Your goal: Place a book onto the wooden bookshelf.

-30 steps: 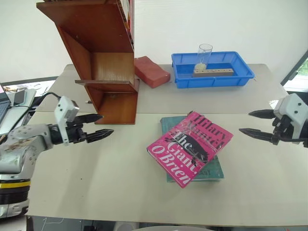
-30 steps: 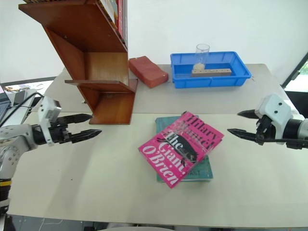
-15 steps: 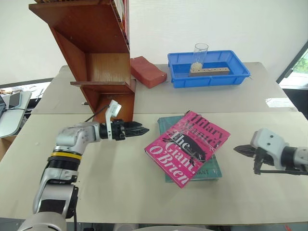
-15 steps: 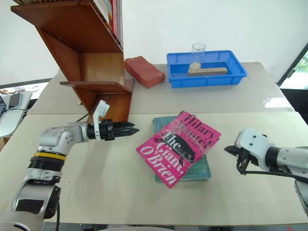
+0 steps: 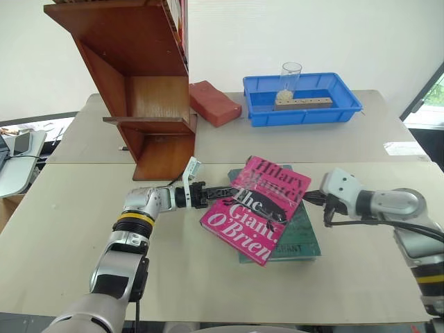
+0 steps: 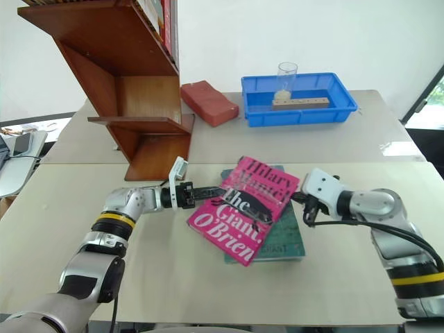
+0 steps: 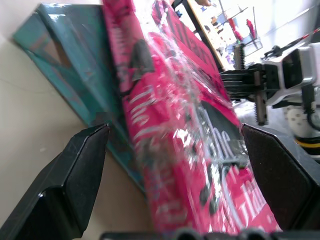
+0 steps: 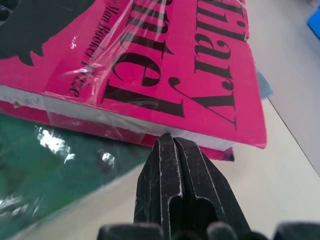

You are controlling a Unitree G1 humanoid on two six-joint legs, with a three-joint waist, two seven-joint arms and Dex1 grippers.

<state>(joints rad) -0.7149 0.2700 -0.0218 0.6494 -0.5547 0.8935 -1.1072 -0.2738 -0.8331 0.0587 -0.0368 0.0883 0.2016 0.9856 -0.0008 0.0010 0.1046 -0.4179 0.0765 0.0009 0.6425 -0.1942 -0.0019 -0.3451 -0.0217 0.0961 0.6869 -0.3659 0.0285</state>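
The pink book (image 5: pixel 255 207) lies askew on a larger teal book (image 5: pixel 300 234) in the middle of the table. My left gripper (image 5: pixel 223 192) lies level at its left edge, open, and the left wrist view shows the book (image 7: pixel 170 125) between the wide-apart fingers (image 7: pixel 75 175). My right gripper (image 5: pixel 311 199) is shut, and its closed tips (image 8: pixel 169 145) meet the white page edge at the book's (image 8: pixel 165 60) right side. The wooden bookshelf (image 5: pixel 149 90) stands at the back left, apart from both grippers.
A red brick (image 5: pixel 216 103) lies right of the shelf. A blue tray (image 5: pixel 262 111) at the back holds a glass (image 5: pixel 291 78) and a wooden block (image 5: pixel 304 104). Several books (image 5: pixel 179 10) stand on an upper shelf. A side table with devices (image 5: pixel 14 149) is at far left.
The left gripper swept right to the book's left edge. The right gripper shut and moved left to the book's right edge. The pink book slid slightly left.
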